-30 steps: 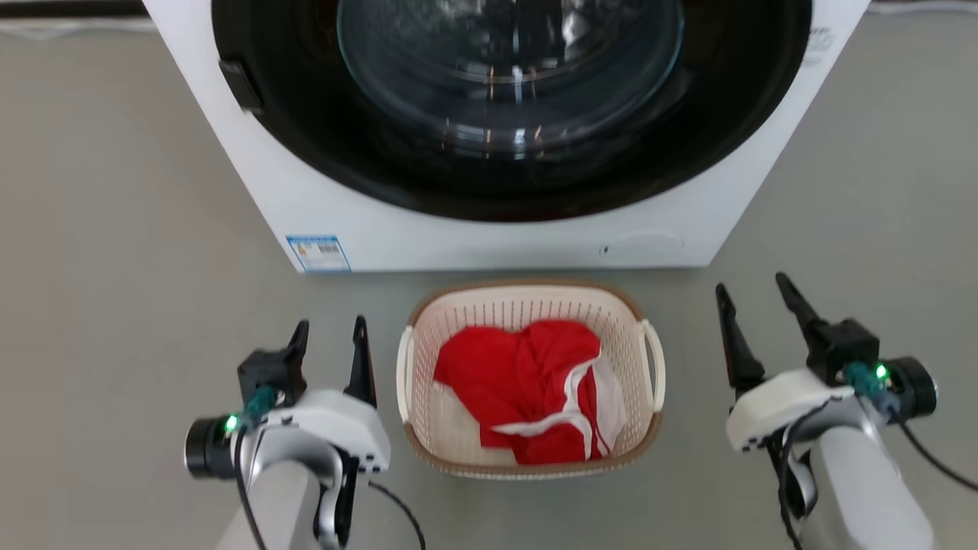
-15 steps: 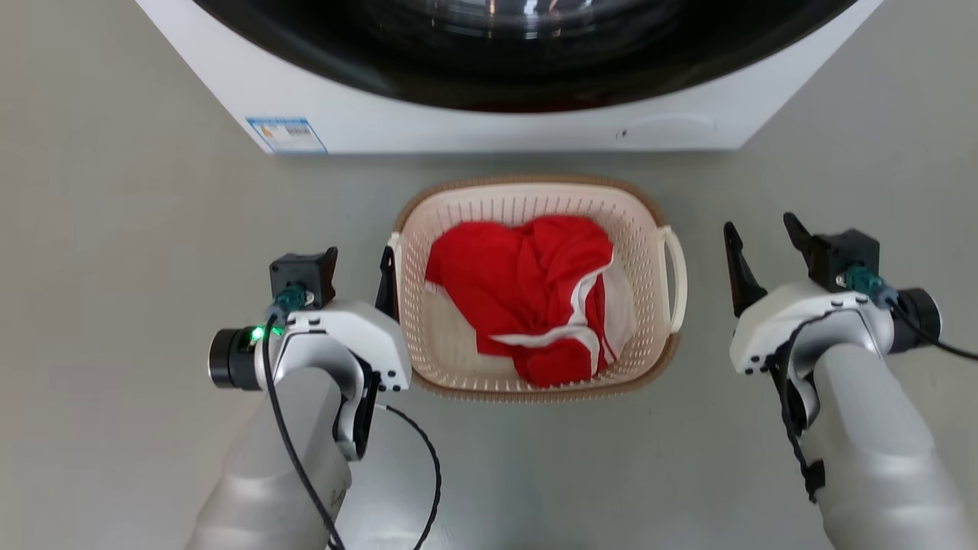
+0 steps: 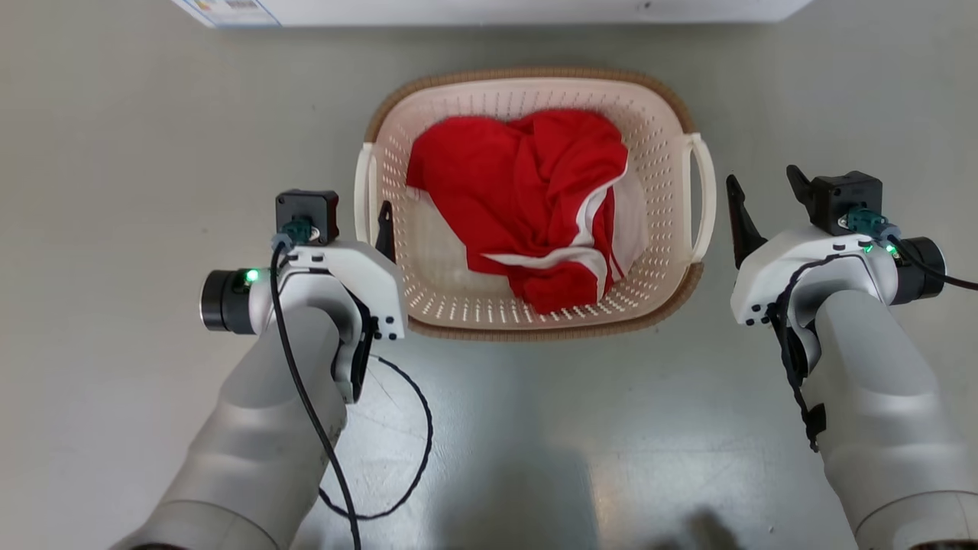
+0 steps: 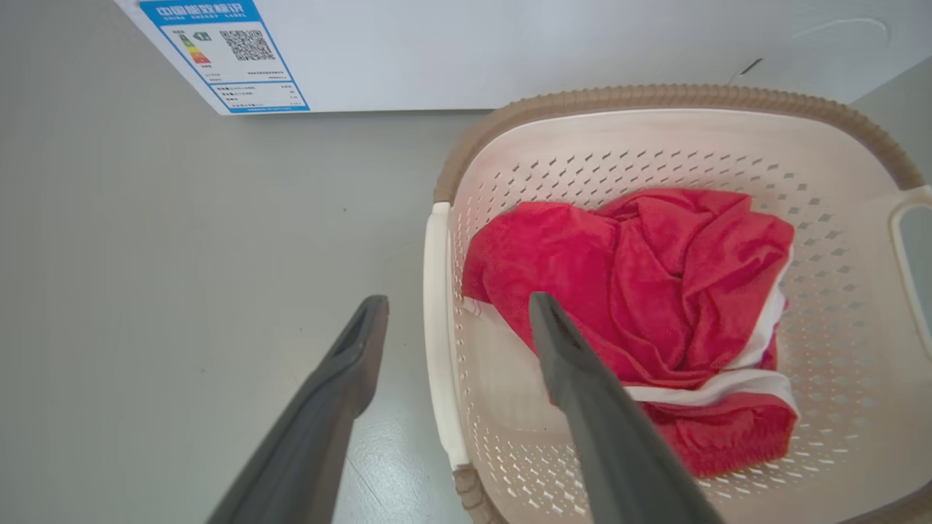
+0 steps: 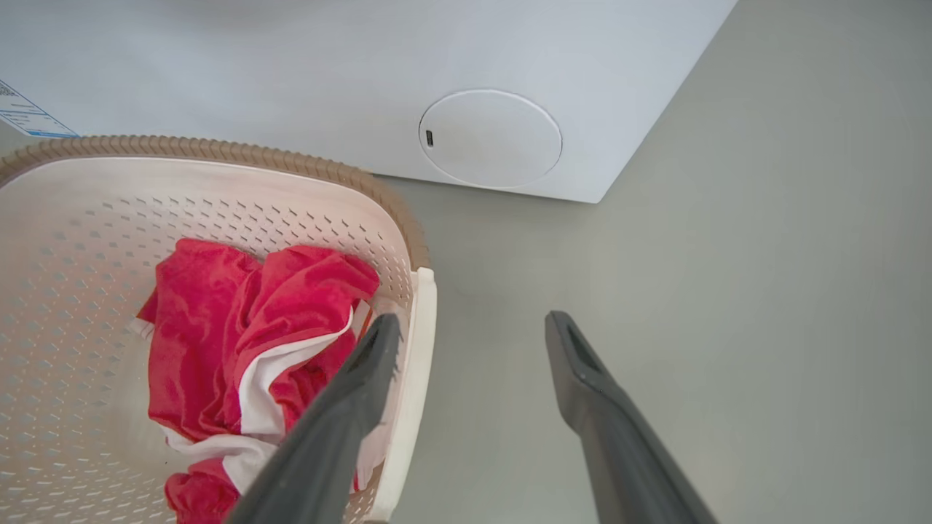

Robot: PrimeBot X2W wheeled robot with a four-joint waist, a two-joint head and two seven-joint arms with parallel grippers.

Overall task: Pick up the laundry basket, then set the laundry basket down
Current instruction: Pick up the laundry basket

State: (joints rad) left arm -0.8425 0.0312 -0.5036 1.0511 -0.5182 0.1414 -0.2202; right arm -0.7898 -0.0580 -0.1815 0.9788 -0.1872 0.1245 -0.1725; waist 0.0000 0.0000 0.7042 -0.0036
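The basket (image 3: 535, 75) sits on the grey floor (image 3: 153, 114) in the upper middle of the head view, near the front of the washer (image 3: 489, 11) at the top edge but apart from it. It has not yet been lifted.

It is probably light: thin perforated plastic holding only soft cloth. The walls should be fairly stiff but may flex if squeezed, and the smooth plastic could slip in a loose pinch. The sensible holds are the two white loops, the left handle (image 3: 365, 191) and the right handle (image 3: 704, 191). Lifting both evenly should keep it from tipping.

The left gripper (image 4: 459, 300) has its fingers spread wide. In its wrist view they straddle the left handle, one finger over the floor and one over the basket's inside, gripping nothing. The right gripper (image 3: 762, 176) is also spread and empty at the middle right. In its wrist view one finger lies across the right handle's line and the other is over bare floor. Whether either pair is down at handle height is hard to judge.

Count: one basket, two handles, two grippers with two fingers each, and one washer. One red garment (image 3: 519, 191) with white trim is inside; the white beneath it may be a second piece.
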